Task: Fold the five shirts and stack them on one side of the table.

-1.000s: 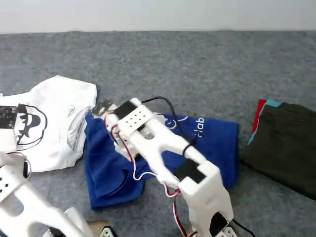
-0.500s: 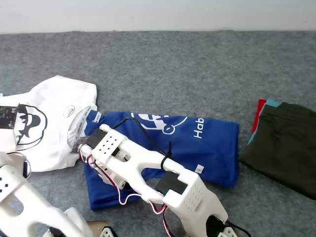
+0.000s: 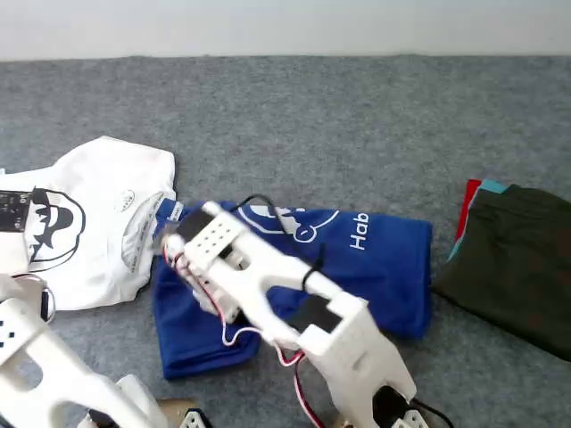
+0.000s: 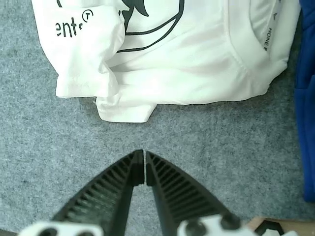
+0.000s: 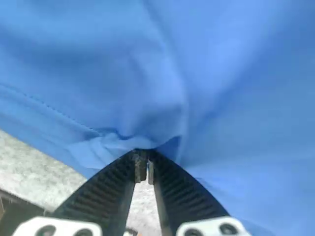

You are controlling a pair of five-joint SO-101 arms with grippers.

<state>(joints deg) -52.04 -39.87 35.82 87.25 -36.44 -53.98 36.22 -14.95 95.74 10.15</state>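
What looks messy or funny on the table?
The blue shirt is bunched into a pucker where the right gripper pinches it. The white shirt beside it lies rumpled, not folded flat. The dark folded pile looks tidy.

Logged blue shirt, white-printed; white shirt, black graphic; dark green shirt over red and teal edges; grey table; white right arm.

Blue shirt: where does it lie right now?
In the high view the blue shirt lies mid-table, between the white shirt and the dark folded stack; the right gripper pinches a fold of it.
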